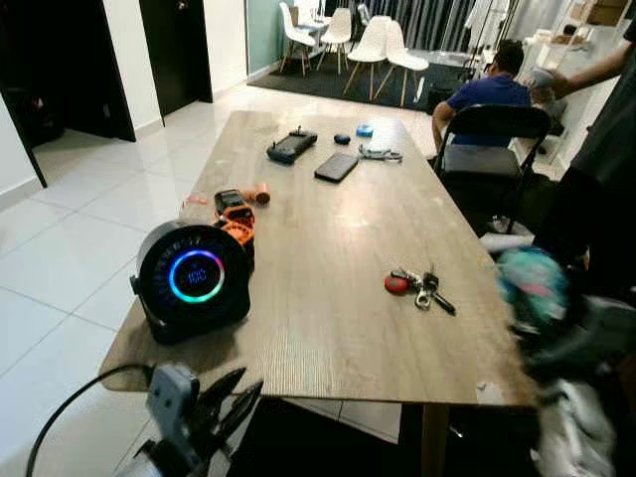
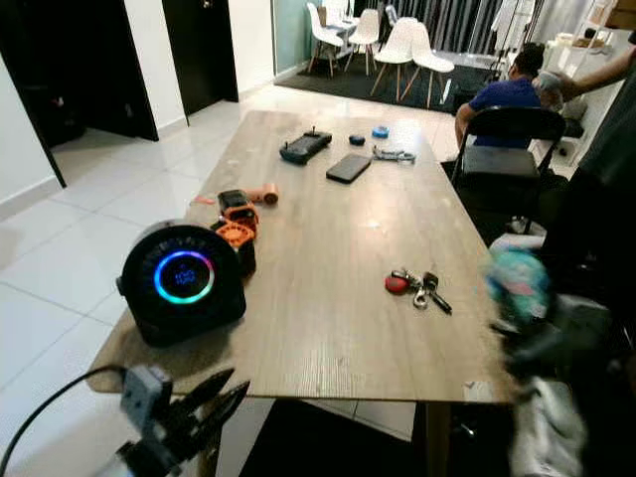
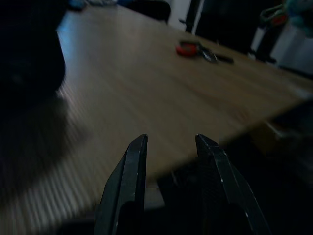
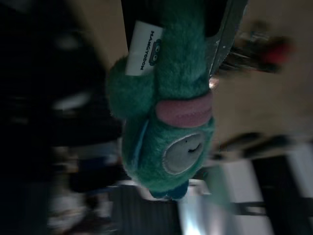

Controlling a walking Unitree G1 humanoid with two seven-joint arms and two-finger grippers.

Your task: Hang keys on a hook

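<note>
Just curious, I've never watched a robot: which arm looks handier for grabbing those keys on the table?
Probably the right: the keys lie toward the table's right edge, nearest the blurred right arm. The left end effector hangs open just off the near-left edge.

One wooden tabletop (image 1: 328, 298) carries one bunch of keys (image 1: 418, 286) with a red fob, one round black speaker (image 1: 192, 280), one orange-and-black tool (image 1: 236, 214), one black phone (image 1: 337, 166) and one black game controller (image 1: 291, 146). One black folding chair (image 1: 492, 139) stands beside it; four white chairs (image 1: 366, 42) stand beyond. One green plush toy (image 4: 166, 112).
</note>
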